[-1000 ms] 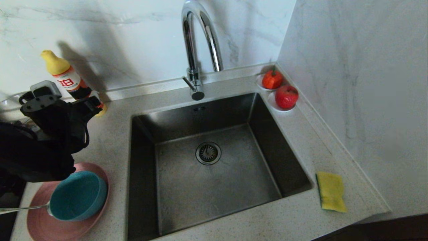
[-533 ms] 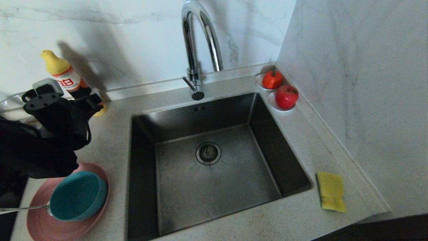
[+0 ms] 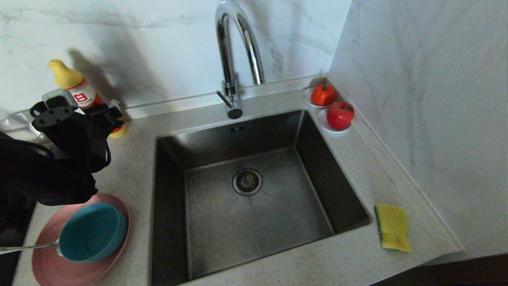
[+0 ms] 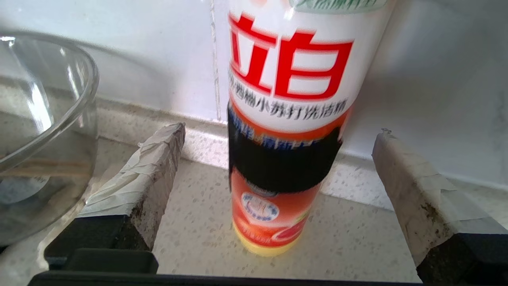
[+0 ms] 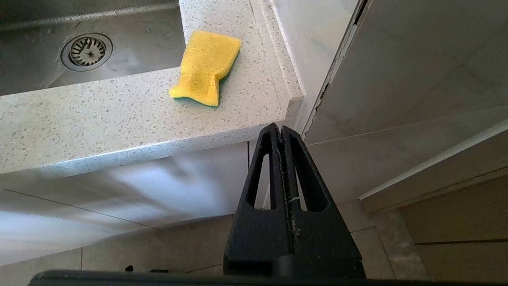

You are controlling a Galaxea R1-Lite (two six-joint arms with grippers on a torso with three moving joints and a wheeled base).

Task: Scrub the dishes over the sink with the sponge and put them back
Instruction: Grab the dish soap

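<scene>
**Spotter:** Three dishes, is that right? Where are they sitting?

**Operator:** Yes, I see them stacked on the near left of the counter (image 3: 357,262). The pink plate (image 3: 59,270) is at the bottom, the teal bowl (image 3: 93,232) stands on it, and the spoon (image 3: 27,248) has its head by the bowl's left side, its handle running off to the left. I can't see inside the bowl well enough to say more. The sink (image 3: 258,210) in the middle holds nothing but its drain strainer (image 3: 247,181), with the tap (image 3: 234,59) arching over the far rim.

**Spotter:** Other containers?

**Operator:** A glass bowl (image 4: 39,131) at the far left, beside a soap bottle (image 4: 285,131). At the far right corner, two small saucers, one with a tomato (image 3: 323,94) and one with an apple (image 3: 340,114).

**Spotter:** Any writing?

**Operator:** The bottle's label carries large red Chinese characters, with a row of small ones beneath that I can't make out.

**Spotter:** And my arms?

**Operator:** My left gripper (image 4: 278,190) sits low at the far left, level with the counter, its taped fingers (image 4: 151,174) spread wide either side of the bottle, not touching it. My right gripper (image 5: 282,135) hangs below the counter edge, fingers pressed together on nothing. The sponge (image 3: 393,227) lies yellow face up at the near right, beside the sink.
</scene>
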